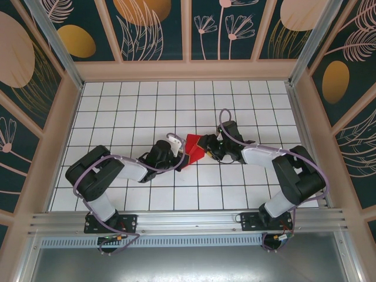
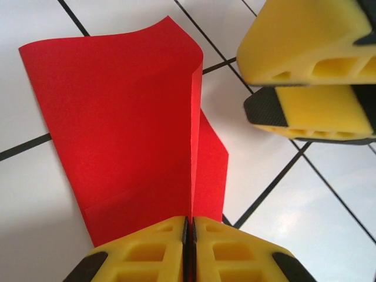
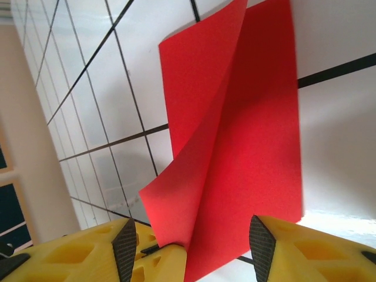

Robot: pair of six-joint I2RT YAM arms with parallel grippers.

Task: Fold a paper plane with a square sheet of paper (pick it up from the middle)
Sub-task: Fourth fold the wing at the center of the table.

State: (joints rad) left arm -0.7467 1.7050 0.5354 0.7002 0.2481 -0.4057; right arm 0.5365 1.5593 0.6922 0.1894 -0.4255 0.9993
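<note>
White grid table, dead centre, is where the square sheet of paper is found, half-folded; left gripper is clamped on its crease; right gripper is parted about halfway beside the loose flap; edges should be matched before pressing.

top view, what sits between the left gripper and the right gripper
The thin bright red sheet of paper, partly folded, lies in the gap between the left gripper and the right gripper in the top external view.
</note>
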